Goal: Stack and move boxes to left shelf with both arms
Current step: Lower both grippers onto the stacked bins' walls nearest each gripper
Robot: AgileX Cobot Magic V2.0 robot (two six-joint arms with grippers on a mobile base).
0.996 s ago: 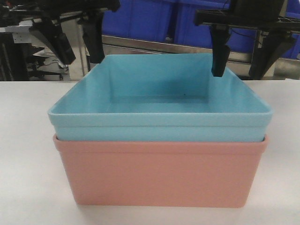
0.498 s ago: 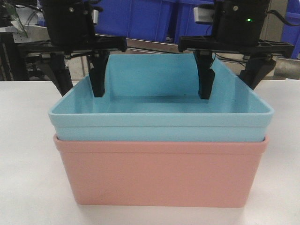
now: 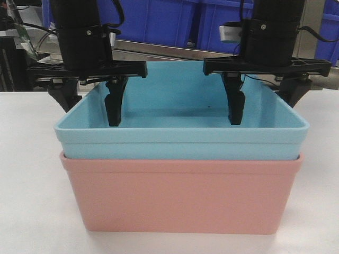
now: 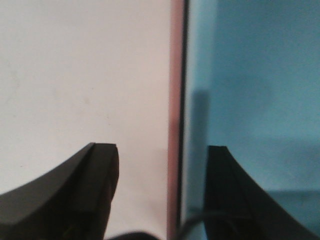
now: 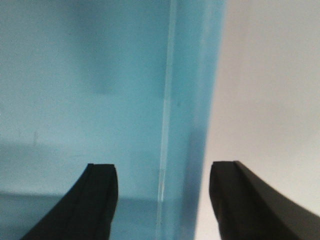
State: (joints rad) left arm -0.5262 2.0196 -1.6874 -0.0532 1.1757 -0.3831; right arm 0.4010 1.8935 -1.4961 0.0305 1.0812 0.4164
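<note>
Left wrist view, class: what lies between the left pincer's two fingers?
The nested rims of the pink box and the blue box, straddled by the left pincer; the left wrist view shows it.

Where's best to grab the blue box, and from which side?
On the blue box, likely the side walls at the rim, from above: it sits open-topped, nested in the pink box. The open left gripper and right gripper straddle them.

You face a white tabletop (image 3: 32, 159); glossy dark blue bins (image 3: 159, 21) stand along the rear.
</note>
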